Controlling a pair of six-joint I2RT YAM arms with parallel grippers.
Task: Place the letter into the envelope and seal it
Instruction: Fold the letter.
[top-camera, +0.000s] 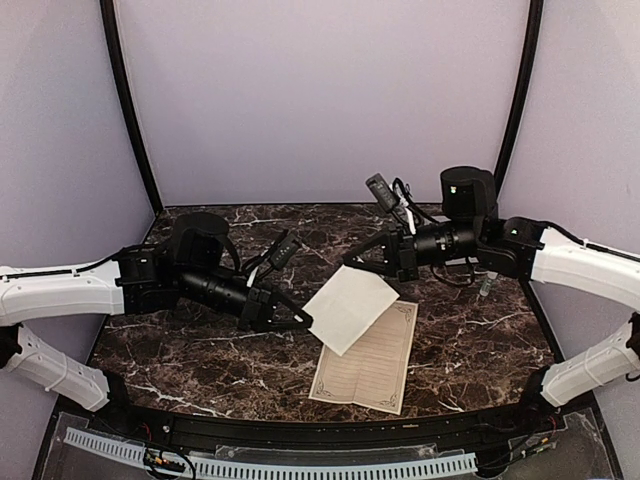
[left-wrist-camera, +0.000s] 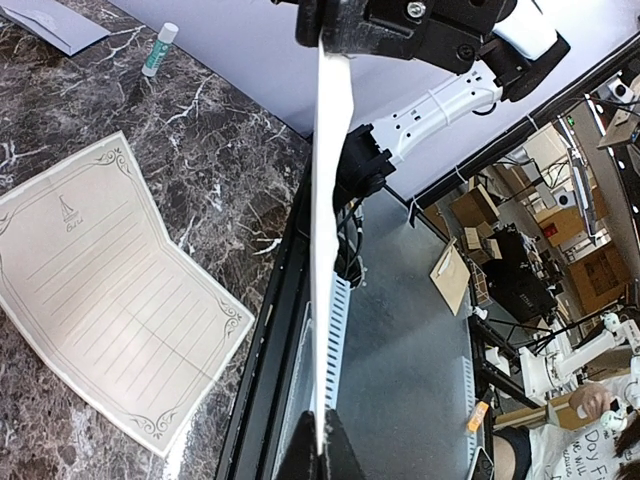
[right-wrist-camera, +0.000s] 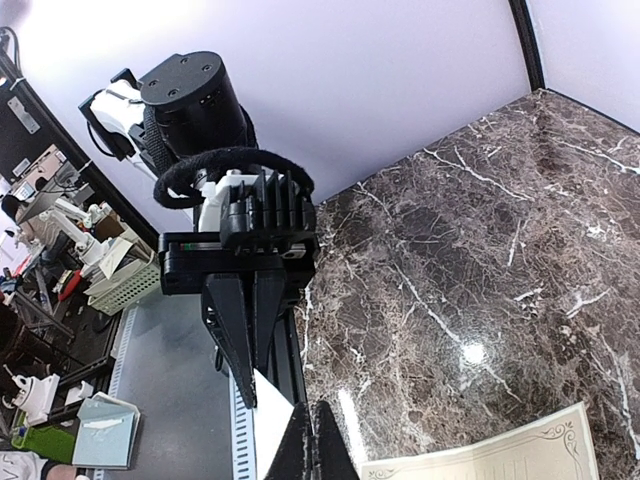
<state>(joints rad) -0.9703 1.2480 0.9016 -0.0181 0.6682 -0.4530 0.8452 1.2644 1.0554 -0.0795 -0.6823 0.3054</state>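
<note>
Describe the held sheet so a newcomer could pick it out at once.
Over the middle of the dark marble table, a plain off-white sheet hangs between the left gripper and the right gripper, pinched at two corners. Unlike the ruled, bordered sheet lying below, it shows no lines.

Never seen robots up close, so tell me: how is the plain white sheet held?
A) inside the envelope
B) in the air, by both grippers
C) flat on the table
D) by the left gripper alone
B: the left gripper and right gripper each pinch a corner of the plain sheet above the ruled sheet.
</note>
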